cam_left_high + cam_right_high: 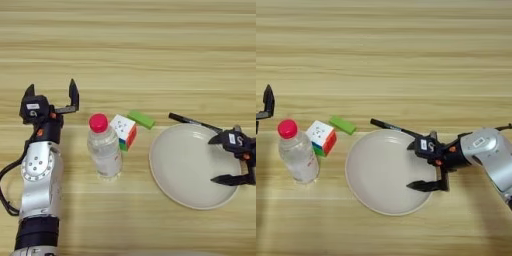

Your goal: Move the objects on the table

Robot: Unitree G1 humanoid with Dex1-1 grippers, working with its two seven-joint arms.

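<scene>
My right gripper [415, 166] reaches in from the right over the right-hand part of the white plate [376, 175], its two black fingers spread wide, one fingertip near the plate's far rim and the other toward its near rim — nothing is held between them. The thin black marker [387, 126] lies on the table [406, 50] just beyond the plate's far edge, its right end running in under my right gripper's upper finger; I cannot tell whether they touch. My left gripper [52, 95] sits at the left side, fingers pointing away from me and parted wide, empty, just left of the clear bottle [105, 150] with the pink-red cap, which stands upright. The puzzle cube [124, 131] rests just right of the bottle's cap end, and the small green block [140, 119] lies right beside the cube, on its far-right side, between cube and marker.
</scene>
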